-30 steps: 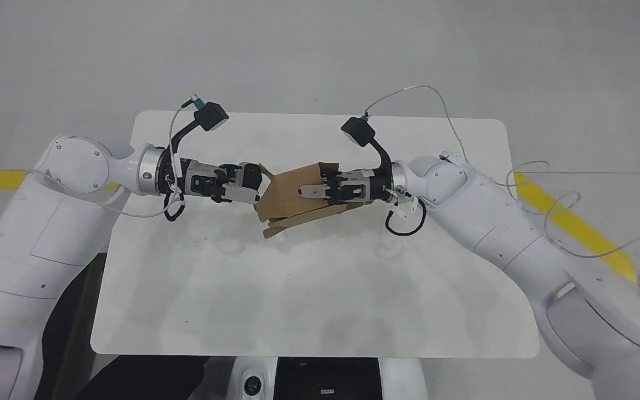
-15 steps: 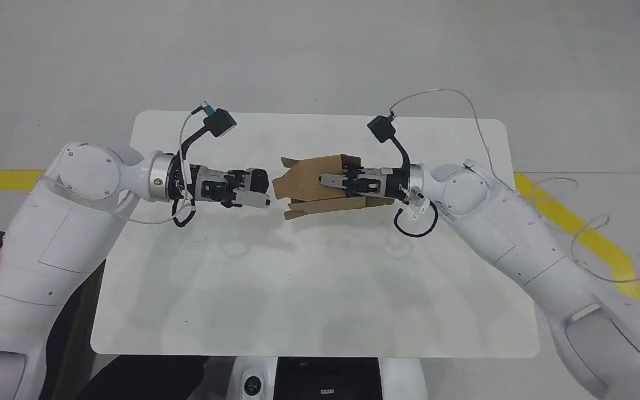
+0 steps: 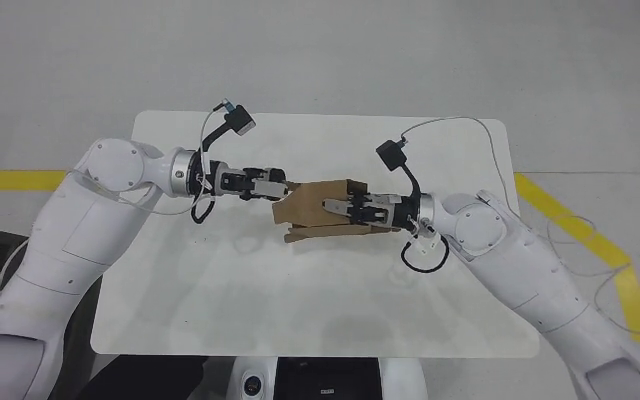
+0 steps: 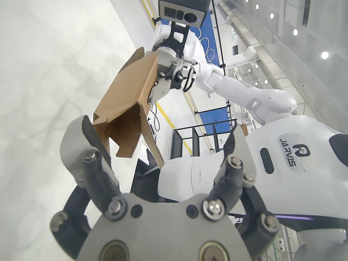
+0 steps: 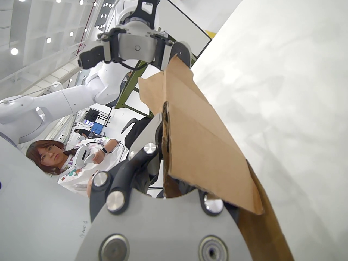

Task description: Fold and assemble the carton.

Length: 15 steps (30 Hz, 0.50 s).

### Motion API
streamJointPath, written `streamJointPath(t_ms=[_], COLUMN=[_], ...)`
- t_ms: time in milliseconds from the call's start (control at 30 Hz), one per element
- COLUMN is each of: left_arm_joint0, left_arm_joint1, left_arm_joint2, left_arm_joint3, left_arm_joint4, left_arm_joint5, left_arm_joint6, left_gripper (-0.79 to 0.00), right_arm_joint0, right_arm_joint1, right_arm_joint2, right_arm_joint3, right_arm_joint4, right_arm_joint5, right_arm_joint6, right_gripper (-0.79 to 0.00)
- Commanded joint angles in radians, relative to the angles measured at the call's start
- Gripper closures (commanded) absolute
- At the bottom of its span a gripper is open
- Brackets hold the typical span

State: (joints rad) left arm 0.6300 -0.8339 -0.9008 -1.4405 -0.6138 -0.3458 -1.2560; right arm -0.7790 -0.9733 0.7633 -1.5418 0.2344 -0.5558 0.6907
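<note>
While the carton point(image 3: 312, 200) hangs over the tabletop point(image 3: 300, 300), the right hand point(image 3: 340, 208) is clamped on one end. Left hand point(image 3: 284, 189) is spread wide — one finger at the opposite edge.

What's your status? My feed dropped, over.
Left gripper jaws open, beside the carton. Right gripper shut on the carton, held above the table, flaps loose. Nothing else between the arms.

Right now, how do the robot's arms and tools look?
The left arm and right arm have rounded white shells. The left tool and right tool have grey plates, black linkages and pale fingers with dark pads. A black camera on a bracket tops each wrist, with a thin cable.
</note>
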Motion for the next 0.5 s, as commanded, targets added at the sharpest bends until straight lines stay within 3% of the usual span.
streamJointPath(t_ms=[0,467], left_arm_joint0=[-0.007,0.002], left_arm_joint1=[-0.006,-0.015], left_arm_joint2=[0.006,-0.031], left_arm_joint3=[0.012,0.031], left_arm_joint4=[-0.012,-0.036], left_arm_joint5=[0.007,0.006], left_arm_joint6=[-0.006,-0.065], left_gripper=[-0.785,-0.785], right_arm_joint0=[-0.012,-0.024], right_arm_joint1=[0.002,-0.024], right_arm_joint2=[0.011,0.038], right_arm_joint3=[-0.015,0.008], right_arm_joint4=[-0.004,-0.092], right_arm_joint5=[0.004,0.0], right_arm_joint6=[0.002,-0.089], right_gripper=[0.0,0.0])
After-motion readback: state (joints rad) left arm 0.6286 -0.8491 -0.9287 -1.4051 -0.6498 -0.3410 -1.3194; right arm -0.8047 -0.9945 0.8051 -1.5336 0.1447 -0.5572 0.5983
